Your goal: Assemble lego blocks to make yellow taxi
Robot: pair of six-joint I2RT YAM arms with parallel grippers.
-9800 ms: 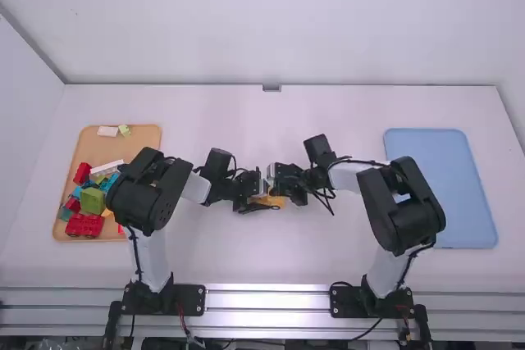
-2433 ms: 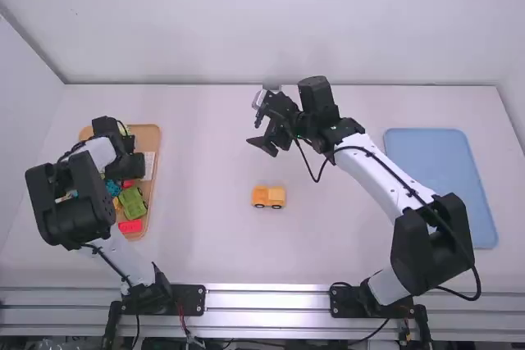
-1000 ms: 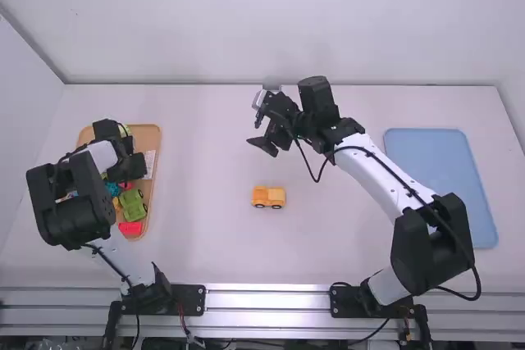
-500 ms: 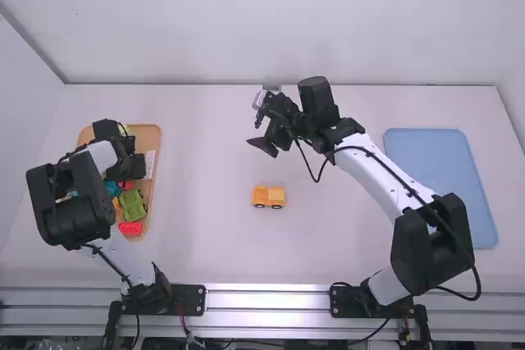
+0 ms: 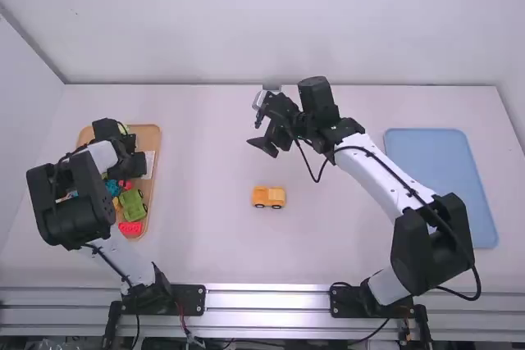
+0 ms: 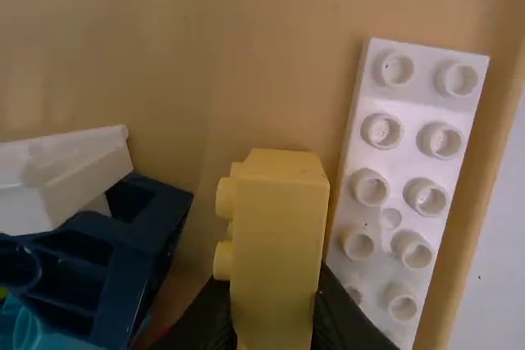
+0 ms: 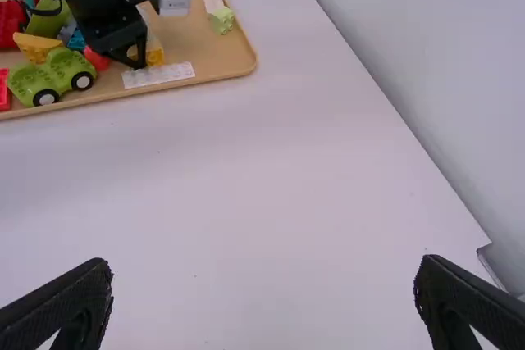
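Note:
Over the wooden tray (image 5: 148, 217), my left gripper (image 5: 131, 175) is lowered among the loose blocks. In the left wrist view, my left gripper (image 6: 267, 317) is closed around a yellow brick (image 6: 279, 243), whose studs face sideways beside a white flat plate (image 6: 410, 178). The brick's lower end is hidden. A yellow-orange vehicle piece with black wheels (image 5: 268, 197) stands on the middle of the table. Beyond it, up from the table, my right gripper (image 5: 257, 127) hangs open. In the right wrist view, nothing is between the fingers of my right gripper (image 7: 264, 280).
The tray also holds a green wheeled car (image 7: 53, 77), a red block (image 5: 130, 227) and several other blocks. A light green piece (image 7: 221, 20) lies near its far end. A blue mat (image 5: 443, 186) lies at the right of the table.
Both grippers were together at the vehicle piece in the oldest frame. Since then the left moved to the tray and the right moved away from the piece, opened. Over the last second both arms look still.

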